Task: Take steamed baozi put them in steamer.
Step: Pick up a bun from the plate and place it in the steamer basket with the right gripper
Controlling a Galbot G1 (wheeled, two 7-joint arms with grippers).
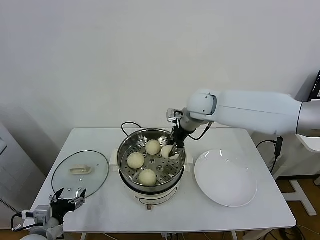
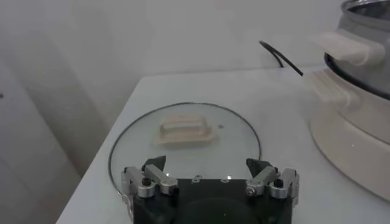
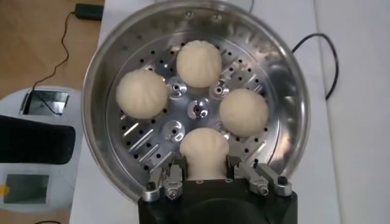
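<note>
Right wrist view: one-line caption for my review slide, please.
Right pincer shut on the fourth baozi inside the steamer, beside three buns already on its perforated floor.

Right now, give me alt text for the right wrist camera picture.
The right gripper is shut on a bun inside the steel steamer, above its perforated floor. Three more buns sit around the centre.

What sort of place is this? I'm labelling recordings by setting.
Probably a lab's mock kitchen: a steamer holding baozi on a plain white table against a bare wall, with a plate alongside.
</note>
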